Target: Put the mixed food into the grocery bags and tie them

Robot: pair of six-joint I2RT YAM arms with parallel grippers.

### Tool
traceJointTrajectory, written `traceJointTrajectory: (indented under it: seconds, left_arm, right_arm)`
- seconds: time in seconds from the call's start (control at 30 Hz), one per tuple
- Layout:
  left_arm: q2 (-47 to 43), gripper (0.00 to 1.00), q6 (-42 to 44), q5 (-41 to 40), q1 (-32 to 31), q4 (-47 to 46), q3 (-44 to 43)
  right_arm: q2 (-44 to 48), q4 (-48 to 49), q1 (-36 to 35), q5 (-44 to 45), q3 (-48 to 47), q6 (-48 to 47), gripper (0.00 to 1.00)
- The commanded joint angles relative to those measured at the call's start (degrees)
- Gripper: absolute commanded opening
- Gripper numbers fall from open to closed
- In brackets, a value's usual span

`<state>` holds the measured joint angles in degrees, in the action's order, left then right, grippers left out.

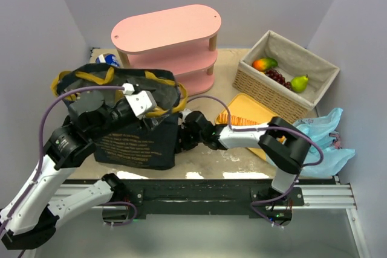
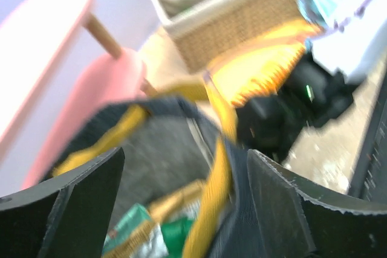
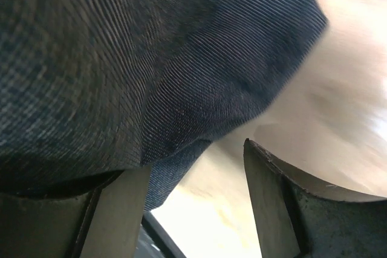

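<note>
The navy denim tote point(image 1: 136, 143) stands upright at the left, its yellow handles point(image 1: 91, 78) draped over the rim. My left gripper point(image 1: 142, 102) hovers open over the tote's mouth. In the left wrist view its jaws point(image 2: 186, 152) are wide apart, a yellow handle strap point(image 2: 211, 197) runs loose between them, and green crisp bags point(image 2: 169, 234) lie inside. My right gripper point(image 1: 184, 130) is low against the tote's right side. It is open point(image 3: 193, 155), with denim point(image 3: 151, 58) lying over its left finger. The orange bread point(image 1: 245, 116) lies on a yellow tray. The light-blue plastic bag point(image 1: 329, 128) lies at the right.
A wicker basket point(image 1: 266, 86) at the back right holds a mango point(image 1: 264, 63), dark grapes point(image 1: 278, 77) and a pear point(image 1: 299, 83). A pink three-tier shelf point(image 1: 166, 28) stands behind the tote, with a blue-and-white object point(image 1: 107, 60) beside it. Walls close in on three sides.
</note>
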<state>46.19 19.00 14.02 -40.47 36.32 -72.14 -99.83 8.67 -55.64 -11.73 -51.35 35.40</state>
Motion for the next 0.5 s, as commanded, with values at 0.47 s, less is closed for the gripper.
traceJointTrajectory:
  seconds: [0.47]
  left_arm:
    - [-0.85,1.0,-11.53,-6.91,0.21,-17.24,-7.41]
  right_arm:
    - [-25.15,2.94,-9.31,-1.55,-39.26,-0.41,0.72]
